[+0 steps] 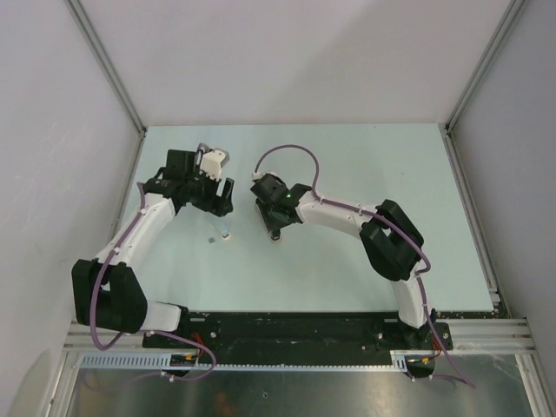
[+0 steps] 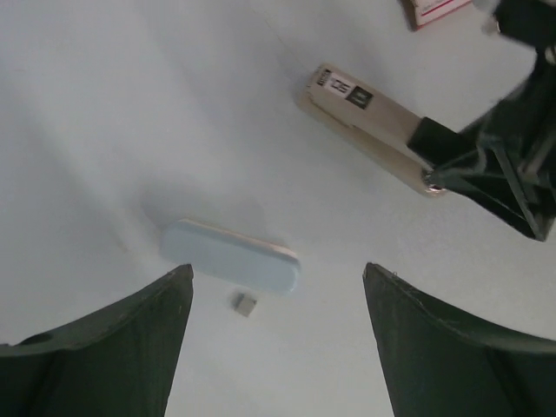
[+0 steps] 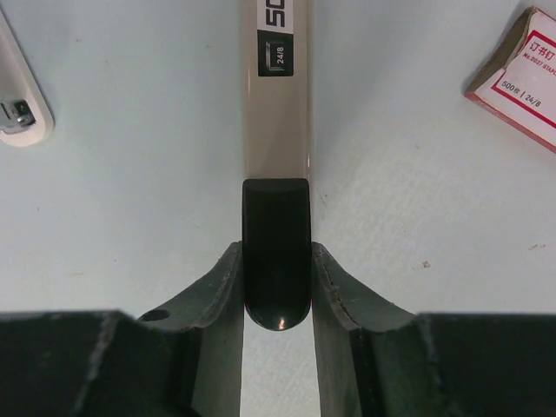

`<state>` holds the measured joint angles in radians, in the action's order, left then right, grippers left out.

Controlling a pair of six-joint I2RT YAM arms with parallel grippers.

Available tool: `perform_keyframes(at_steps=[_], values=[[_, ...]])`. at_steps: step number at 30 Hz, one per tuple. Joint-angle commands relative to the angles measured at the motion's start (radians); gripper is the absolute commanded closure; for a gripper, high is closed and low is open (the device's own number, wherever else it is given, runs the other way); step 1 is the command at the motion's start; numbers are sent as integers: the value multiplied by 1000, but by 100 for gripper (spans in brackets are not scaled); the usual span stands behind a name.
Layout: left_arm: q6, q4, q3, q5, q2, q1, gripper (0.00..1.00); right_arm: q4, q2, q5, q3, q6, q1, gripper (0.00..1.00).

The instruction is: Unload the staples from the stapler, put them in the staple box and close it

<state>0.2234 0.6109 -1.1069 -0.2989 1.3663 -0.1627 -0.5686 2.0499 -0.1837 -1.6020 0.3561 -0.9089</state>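
Clamping stapler (image 3: 276,113) at glossy black rounded end, right fingers (image 3: 221,282); left fingers (image 2: 130,339) apart.

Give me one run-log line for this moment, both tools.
left tool: open over pale blue stapler and staple bit | right tool: closed on black end of stapler | staple box: apart, untouched

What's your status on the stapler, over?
Left gripper open, facing a loose staple bit and pale blue stapler. Right gripper closed on stapler at its black end. Staple box off to the side.
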Motion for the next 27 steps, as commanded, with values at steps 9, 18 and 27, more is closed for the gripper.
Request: perform_keyframes(at_steps=[9, 18, 27], values=[[-9, -51, 82, -338, 9, -67, 14, 237, -204, 80, 66, 214, 85, 100], [-61, -144, 121, -346, 47, -173, 9, 361, -307, 78, 154, 285, 84, 100], [-76, -241, 102, -314, 130, -186, 13, 394, -368, 106, 211, 344, 69, 100]])
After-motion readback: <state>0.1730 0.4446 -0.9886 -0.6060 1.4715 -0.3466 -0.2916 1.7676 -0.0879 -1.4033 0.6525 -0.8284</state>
